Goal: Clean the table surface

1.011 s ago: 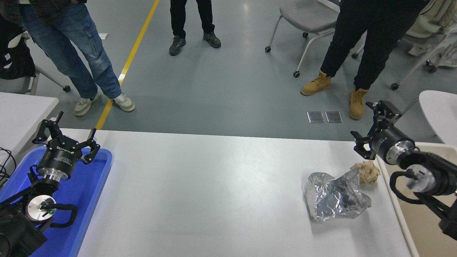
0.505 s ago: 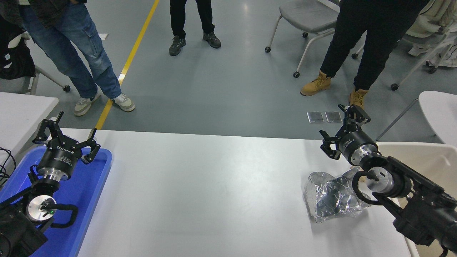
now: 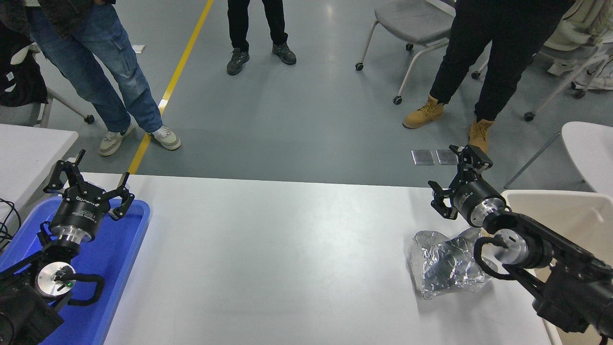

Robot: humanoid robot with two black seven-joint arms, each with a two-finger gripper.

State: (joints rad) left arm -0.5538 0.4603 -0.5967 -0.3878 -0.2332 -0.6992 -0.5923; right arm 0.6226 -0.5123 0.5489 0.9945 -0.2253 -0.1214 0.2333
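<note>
Crinkled clear plastic bag (image 3: pixel 448 268) lies on the table surface (image 3: pixel 287 258); right gripper (image 3: pixel 455 179) hovers beyond it, fingers spread, empty.

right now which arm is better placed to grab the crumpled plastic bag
Right. The right gripper, jaws open, hovers just beyond the crumpled plastic bag on the table surface. The left gripper sits over the blue tray, far across.

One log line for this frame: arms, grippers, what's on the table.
left gripper: open, parked over blue tray | right gripper: open, empty, above far edge of table surface | crumpled clear plastic bag: on table, ungrasped
</note>
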